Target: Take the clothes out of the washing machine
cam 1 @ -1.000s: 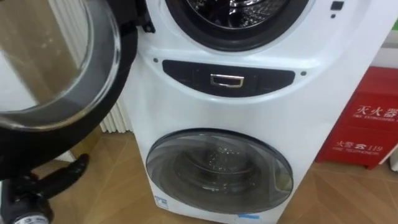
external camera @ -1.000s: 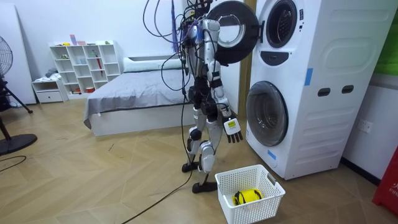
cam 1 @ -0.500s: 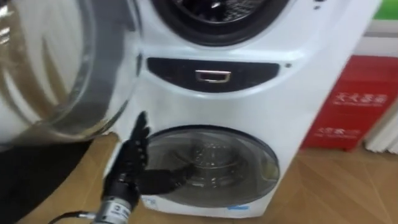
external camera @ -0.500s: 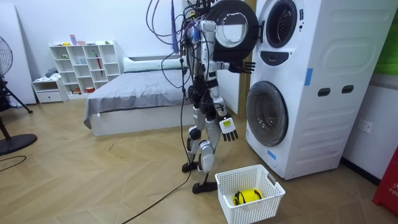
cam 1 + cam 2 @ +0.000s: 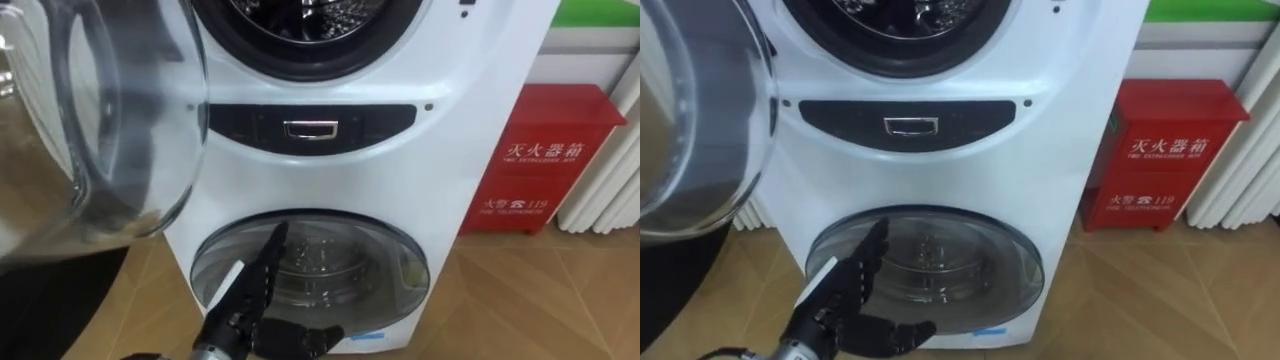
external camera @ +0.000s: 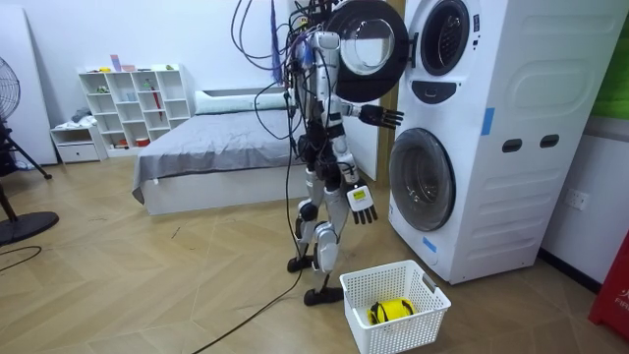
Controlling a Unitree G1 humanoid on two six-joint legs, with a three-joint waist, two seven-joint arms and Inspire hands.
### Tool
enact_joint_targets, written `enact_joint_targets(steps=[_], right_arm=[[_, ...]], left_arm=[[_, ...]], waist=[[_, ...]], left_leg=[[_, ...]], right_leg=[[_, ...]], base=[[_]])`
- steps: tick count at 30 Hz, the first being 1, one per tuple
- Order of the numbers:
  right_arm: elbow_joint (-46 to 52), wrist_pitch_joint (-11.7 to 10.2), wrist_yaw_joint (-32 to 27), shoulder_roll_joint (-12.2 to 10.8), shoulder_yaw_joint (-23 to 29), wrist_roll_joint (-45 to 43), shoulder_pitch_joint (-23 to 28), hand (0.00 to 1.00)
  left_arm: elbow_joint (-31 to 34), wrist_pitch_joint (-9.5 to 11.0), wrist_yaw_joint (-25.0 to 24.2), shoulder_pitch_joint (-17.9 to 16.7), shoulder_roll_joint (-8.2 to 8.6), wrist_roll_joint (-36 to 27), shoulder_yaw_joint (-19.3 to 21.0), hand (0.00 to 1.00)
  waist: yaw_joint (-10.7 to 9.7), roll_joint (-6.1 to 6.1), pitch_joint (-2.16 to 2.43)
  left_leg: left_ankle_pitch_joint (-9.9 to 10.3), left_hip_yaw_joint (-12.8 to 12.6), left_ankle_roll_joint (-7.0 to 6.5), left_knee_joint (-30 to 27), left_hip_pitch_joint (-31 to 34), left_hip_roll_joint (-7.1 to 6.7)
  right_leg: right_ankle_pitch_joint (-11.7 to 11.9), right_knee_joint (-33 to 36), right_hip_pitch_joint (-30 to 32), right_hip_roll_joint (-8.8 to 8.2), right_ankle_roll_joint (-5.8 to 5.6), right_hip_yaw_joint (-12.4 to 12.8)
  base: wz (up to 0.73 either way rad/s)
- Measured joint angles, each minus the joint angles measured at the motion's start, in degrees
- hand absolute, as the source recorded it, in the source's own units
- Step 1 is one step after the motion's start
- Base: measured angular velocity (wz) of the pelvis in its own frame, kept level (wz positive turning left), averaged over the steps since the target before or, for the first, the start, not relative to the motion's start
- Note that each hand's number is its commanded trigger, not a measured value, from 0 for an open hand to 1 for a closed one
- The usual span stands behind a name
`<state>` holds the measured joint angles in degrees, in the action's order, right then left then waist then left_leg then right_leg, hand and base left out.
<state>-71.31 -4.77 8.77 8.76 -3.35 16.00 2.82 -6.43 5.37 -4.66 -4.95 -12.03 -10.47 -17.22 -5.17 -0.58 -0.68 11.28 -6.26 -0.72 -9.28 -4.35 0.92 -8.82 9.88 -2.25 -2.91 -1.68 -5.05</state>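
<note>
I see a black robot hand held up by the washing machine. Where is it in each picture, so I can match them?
Left eye view: the left robot hand points up at bottom centre-left, fingers straight, before the lower round door.
Right eye view: left robot hand at bottom left, before the lower round door.
Room view: left robot hand near the centre, up-left of the lower round door.
Shared landmark: that door.

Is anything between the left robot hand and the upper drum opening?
Nothing visible. The upper door is swung open to the left, leaving the drum opening clear. The left robot hand is lower, open, in front of the closed lower door. Clothes inside cannot be made out.
</note>
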Motion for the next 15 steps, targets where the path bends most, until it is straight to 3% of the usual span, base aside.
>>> enact_joint_targets(steps=[5,7,11,15], right_arm=[[0.1,1.1,0.1,0.0,0.2,0.3,0.0,0.00],[0.1,1.2,0.1,0.0,0.2,0.2,0.3,0.00],[1.2,1.2,-1.3,-0.1,0.4,1.4,1.5,0.00],[2.5,1.1,-2.0,0.0,1.0,1.7,2.6,0.00]], left_arm=[[-5.2,0.1,-0.4,-0.3,0.33,-0.1,0.0,0.00],[-10.8,0.4,-0.5,-0.3,0.31,-0.2,0.1,0.00],[-30.9,0.8,-0.3,-1.3,0.51,-0.1,1.8,0.00],[-49.4,0.9,2.3,-3.2,1.22,-0.2,9.9,0.00]], waist=[[0.1,-0.29,-0.08],[0.2,-0.26,0.37],[0.8,-0.40,0.45],[1.8,-0.57,0.36]], left_leg=[[0.0,-0.1,0.04,0.2,-0.3,-0.02],[0.0,-0.1,0.05,0.8,-0.8,-0.02],[0.2,-1.1,0.23,1.0,-2.1,0.21],[0.6,-1.8,0.57,1.0,-2.2,0.56]], right_leg=[[0.0,-0.2,0.3,0.01,0.00,0.2],[0.0,-0.1,0.1,0.09,-0.01,0.2],[0.0,-0.2,-0.8,0.29,0.01,0.6],[0.0,-0.5,-0.6,0.69,0.09,1.2]], base=[[0.00],[-0.02],[-0.11],[-0.10]])
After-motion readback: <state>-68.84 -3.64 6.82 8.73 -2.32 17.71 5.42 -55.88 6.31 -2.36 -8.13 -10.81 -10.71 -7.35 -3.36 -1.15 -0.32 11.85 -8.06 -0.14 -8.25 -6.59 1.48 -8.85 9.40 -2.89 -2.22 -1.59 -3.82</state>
